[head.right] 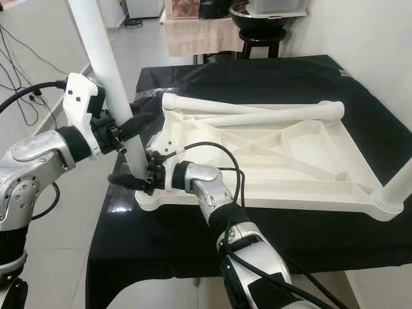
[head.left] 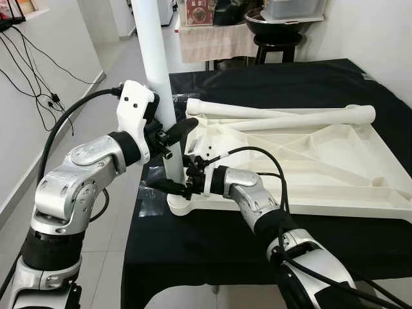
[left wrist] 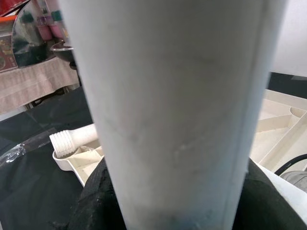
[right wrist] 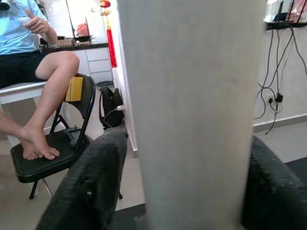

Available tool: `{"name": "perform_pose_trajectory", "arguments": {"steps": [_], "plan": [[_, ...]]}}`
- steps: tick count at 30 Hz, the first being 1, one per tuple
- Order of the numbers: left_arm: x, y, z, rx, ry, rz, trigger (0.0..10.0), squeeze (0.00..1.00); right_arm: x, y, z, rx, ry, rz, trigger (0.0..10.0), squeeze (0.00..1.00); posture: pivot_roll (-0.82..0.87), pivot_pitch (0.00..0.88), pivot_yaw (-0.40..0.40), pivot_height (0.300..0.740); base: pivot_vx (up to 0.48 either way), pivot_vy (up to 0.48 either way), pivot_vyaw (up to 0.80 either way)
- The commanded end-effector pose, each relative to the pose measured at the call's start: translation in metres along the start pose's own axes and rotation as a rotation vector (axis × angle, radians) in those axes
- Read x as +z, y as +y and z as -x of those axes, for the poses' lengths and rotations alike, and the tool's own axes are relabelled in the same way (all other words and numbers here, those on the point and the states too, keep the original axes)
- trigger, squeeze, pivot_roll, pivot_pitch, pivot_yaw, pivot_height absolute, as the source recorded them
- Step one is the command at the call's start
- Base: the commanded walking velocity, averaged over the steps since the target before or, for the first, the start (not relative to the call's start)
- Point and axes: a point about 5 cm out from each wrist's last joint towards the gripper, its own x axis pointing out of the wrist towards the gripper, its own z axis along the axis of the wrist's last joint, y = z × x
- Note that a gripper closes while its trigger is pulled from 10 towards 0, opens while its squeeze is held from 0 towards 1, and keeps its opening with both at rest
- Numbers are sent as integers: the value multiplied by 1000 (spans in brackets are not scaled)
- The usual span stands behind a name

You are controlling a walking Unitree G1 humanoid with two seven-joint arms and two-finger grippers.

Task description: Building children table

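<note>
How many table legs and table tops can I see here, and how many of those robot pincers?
Upright legs fitted at corners: 2
Loose legs lying on the top: 2
Table top, upside down: 1
Pincers: 2, left pincer, right pincer
Total: 7

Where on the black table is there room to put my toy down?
The bare black cloth in front of the upside-down tabletop, and the strip behind it. It's crowded at the near left corner, where the left claw and right claw grip the upright leg.
</note>
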Motion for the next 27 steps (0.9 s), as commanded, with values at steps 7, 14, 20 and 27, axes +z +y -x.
{"name": "perform_pose_trajectory", "arguments": {"steps": [7, 14, 20, 27], "plan": [[-3, 8, 6, 43, 36, -28, 0, 0, -6, 6, -3, 64, 13, -6, 0, 0, 5, 65, 42, 740, 0, 0, 0], [-2, 12, 5, 78, 22, -22, 10000, 1000, -7, 4, 1, 34, 4, 10, 0, 0, -4, 66, 42, 740, 0, 0, 0], [-1, 18, 8, 124, 15, -20, 10000, 1000, -31, 5, 1, -272, 156, 61, 0, 0, -12, 72, 28, 740, 0, 0, 0], [-5, 16, 3, 113, 38, -17, 10000, 0, -41, 55, -32, -465, 146, 66, 0, 0, -5, 67, 40, 740, 0, 0, 0]]}}
